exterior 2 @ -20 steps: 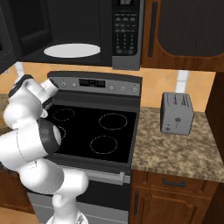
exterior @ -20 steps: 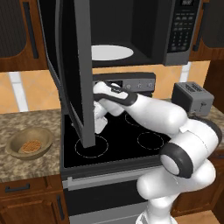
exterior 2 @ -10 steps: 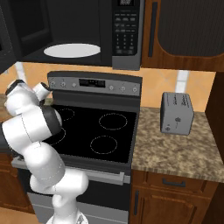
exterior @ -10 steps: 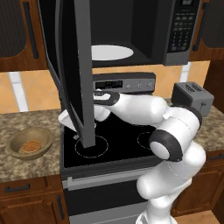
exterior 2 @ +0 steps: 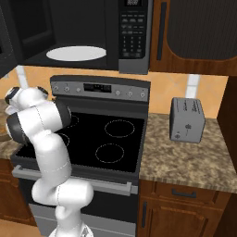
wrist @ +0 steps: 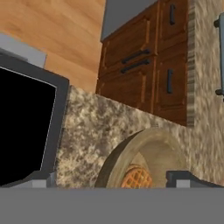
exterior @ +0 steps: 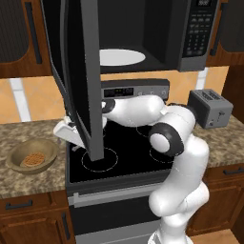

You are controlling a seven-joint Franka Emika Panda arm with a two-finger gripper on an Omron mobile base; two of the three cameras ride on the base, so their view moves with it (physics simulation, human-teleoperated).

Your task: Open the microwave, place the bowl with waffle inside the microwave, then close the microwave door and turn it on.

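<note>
The microwave (exterior: 157, 33) is mounted above the stove (exterior: 119, 147), and its door (exterior: 78, 71) is swung fully open toward the left, with the long edge of the door seen hanging down over the front left burner in the left base view. A white round plate (exterior: 121, 57) is seen on the floor of the open cavity. The keypad panel (exterior 2: 132, 32) is located at the right side of the microwave front.

The bowl (exterior: 32, 156) is placed on the granite counter (exterior: 28, 178) to the left of the stove, near the stove's left edge and toward the counter's front. The waffle (exterior: 33, 158) is contained in the bowl, lying flat at its bottom.

The arm is stretched low and leftward across the stove, passing behind the open door. The gripper (exterior: 66, 132) is partly hidden by the door in the left base view. In the hand view the bowl (wrist: 144, 157) and waffle (wrist: 136, 177) are seen just ahead of the gripper (wrist: 113, 179), between the two fingertips (wrist: 183, 178); the fingers are spread wide and nothing is gripped between them. No contact with the bowl can be confirmed.

A grey toaster (exterior 2: 186, 119) is standing on the counter to the right of the stove, well apart from the arm.
</note>
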